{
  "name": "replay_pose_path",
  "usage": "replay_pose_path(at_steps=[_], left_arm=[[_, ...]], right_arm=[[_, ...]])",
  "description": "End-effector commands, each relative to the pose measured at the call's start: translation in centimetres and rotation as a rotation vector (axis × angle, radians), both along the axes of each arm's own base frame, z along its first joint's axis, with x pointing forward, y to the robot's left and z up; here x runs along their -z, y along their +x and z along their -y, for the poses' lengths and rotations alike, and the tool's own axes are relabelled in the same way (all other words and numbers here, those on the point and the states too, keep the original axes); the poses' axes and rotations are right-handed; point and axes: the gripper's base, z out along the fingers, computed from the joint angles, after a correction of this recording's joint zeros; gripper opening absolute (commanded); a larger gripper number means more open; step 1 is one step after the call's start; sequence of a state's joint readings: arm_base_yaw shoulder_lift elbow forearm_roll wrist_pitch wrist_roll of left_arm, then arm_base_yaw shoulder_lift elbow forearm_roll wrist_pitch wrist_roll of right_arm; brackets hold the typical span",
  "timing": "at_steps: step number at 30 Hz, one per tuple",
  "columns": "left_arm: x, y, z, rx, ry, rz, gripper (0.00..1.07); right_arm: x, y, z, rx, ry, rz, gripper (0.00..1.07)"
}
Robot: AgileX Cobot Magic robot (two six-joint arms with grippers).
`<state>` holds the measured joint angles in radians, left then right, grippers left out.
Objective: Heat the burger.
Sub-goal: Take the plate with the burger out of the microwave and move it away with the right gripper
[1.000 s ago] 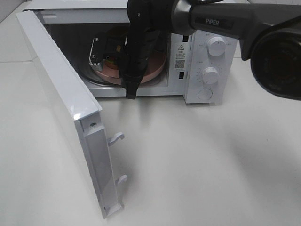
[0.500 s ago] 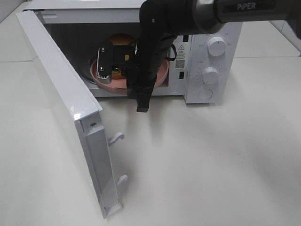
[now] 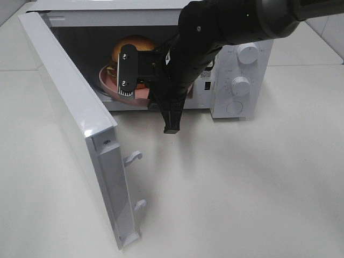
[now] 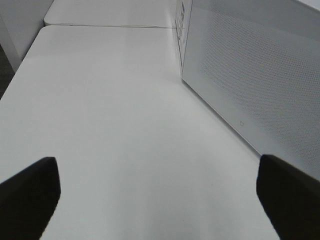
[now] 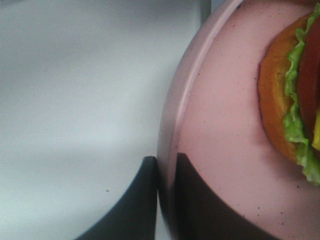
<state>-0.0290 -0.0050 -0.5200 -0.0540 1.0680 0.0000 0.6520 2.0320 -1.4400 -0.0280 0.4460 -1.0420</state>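
right gripper (image 5: 162, 200) is pinched on the plate (image 5: 220, 150) rim, smart since the burger (image 5: 295, 95) looks soft and squishy

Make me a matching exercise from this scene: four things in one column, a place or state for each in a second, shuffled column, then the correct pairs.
Column one:
1. burger
2. pink plate
3. microwave door
4. left claw

Column two:
A. swung wide open
B. pinched at its rim by the right claw
C. open over bare table, holding nothing
D. resting on the plate in the microwave's opening

Pairs: 1-D, 2-B, 3-A, 4-C
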Motion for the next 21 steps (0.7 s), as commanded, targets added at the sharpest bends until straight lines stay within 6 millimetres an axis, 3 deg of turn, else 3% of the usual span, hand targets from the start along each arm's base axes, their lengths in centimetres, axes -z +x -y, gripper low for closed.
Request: replay_pose_path(at_steps=[1, 21], left_arm=[[0.1, 0.0, 0.0, -0.002, -0.001, -0.002, 1.0], [0.1, 0.0, 0.0, -0.002, -0.001, -0.002, 1.0]], right_arm=[[-1.8, 0.4, 1.2, 0.034, 0.025, 0.065, 0.0], [-3.2, -3.5, 2.5, -0.102, -0.015, 0.154, 0.0]])
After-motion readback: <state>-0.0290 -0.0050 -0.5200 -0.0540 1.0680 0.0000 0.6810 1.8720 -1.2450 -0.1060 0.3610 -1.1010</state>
